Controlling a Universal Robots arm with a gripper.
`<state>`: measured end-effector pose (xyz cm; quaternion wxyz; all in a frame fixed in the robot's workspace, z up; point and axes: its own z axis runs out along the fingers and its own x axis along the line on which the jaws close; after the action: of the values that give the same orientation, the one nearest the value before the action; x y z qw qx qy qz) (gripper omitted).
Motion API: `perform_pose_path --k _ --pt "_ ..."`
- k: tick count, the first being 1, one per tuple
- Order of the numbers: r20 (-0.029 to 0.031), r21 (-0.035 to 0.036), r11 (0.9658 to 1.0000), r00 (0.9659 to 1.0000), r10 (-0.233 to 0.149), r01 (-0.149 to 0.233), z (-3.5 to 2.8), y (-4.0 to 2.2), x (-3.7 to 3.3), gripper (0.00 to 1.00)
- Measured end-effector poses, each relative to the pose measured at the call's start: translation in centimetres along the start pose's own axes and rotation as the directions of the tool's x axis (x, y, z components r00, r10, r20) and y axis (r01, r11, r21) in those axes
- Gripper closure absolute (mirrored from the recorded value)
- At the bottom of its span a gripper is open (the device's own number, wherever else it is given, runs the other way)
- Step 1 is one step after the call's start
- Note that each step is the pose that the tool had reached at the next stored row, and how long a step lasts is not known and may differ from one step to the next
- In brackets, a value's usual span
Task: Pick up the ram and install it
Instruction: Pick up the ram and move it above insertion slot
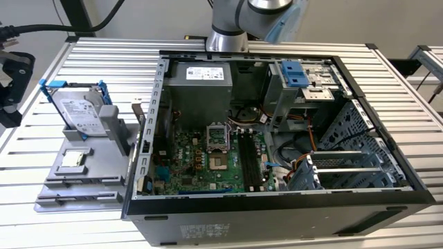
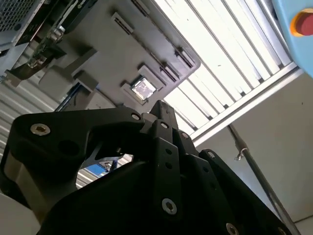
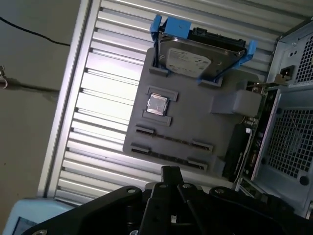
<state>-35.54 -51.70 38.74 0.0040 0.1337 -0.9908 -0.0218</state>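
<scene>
My gripper (image 3: pixel 169 170) hangs high over the grey fixture tray (image 3: pixel 195 122), which lies to the exterior view's left of the open computer case (image 1: pixel 277 207). In both wrist views its black fingers meet at the tip (image 2: pixel 162 108), shut, and I see nothing between them. I cannot pick out the ram. The tray's two long holders (image 3: pixel 171 140) show thin dark lines, either a stick on edge or bare grooves. In the case, the black memory slots (image 1: pixel 252 161) run beside the processor socket (image 1: pixel 218 139) on the green motherboard.
On the tray stand a silver hard drive (image 3: pixel 195 58) in a blue caddy and a small square processor chip (image 3: pixel 157 104). The slatted metal table (image 3: pixel 105 93) ends at a rail close to the tray. The case holds a power supply (image 1: pixel 201 75), drive cages and cables.
</scene>
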Motion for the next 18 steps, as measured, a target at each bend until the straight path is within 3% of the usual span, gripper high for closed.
perform_pose_path --k 4,8,18 --pt "-0.0027 0.0003 0.9982 0.9982 -0.059 0.059 0.0 0.0 0.0 1.0" --pt "-0.0051 0.0008 0.9942 0.9941 -0.108 0.108 0.0 0.0 0.0 1.0" --pt "-0.0102 0.002 0.9789 0.9789 -0.204 0.204 0.0 0.0 0.0 1.0"
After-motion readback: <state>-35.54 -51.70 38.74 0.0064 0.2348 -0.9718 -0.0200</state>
